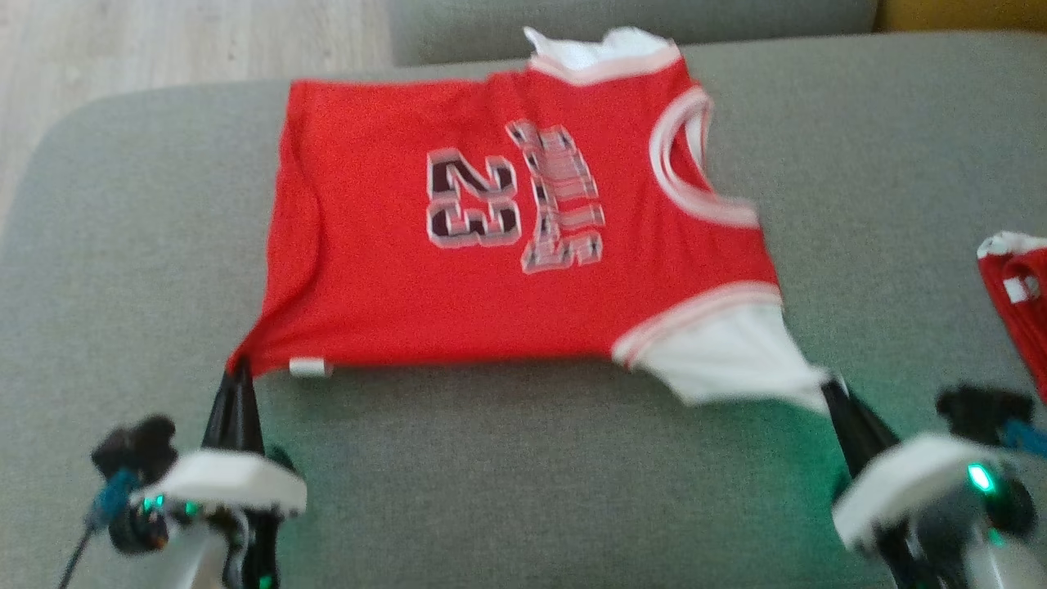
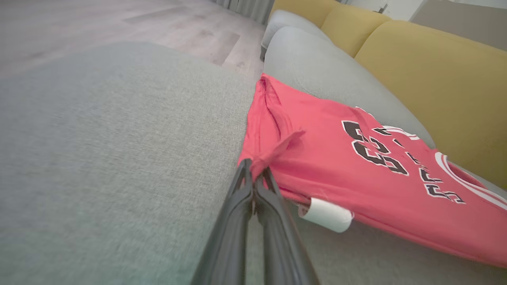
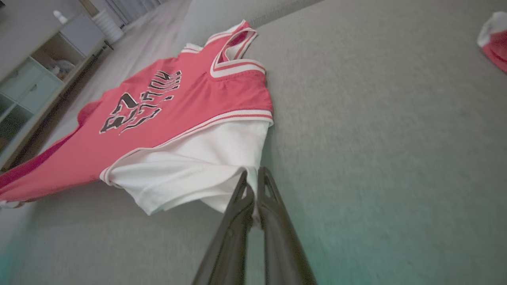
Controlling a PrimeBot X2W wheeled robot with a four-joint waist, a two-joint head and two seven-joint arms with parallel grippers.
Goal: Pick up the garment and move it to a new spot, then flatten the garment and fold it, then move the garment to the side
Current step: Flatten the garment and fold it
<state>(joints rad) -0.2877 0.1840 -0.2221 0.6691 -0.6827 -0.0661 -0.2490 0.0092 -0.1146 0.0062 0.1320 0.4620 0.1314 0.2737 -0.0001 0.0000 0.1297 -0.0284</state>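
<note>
A red jersey (image 1: 507, 237) with white sleeves and the number 23 lies spread on the grey cushion (image 1: 532, 474), its hem to the left and its neck to the right in the head view. My left gripper (image 1: 240, 372) is shut on the red hem corner (image 2: 261, 160) nearest me. My right gripper (image 1: 833, 391) is shut on the edge of the near white sleeve (image 3: 198, 166). Both pinched parts are lifted a little off the cushion. A white label (image 2: 326, 215) hangs from the near hem.
A second red and white garment (image 1: 1018, 303) lies at the cushion's right edge. Yellow sofa backs (image 2: 427, 67) stand beyond the jersey. Wooden floor (image 1: 164, 41) lies past the cushion's far left edge, and a shelf unit (image 3: 27, 83) stands by the wall.
</note>
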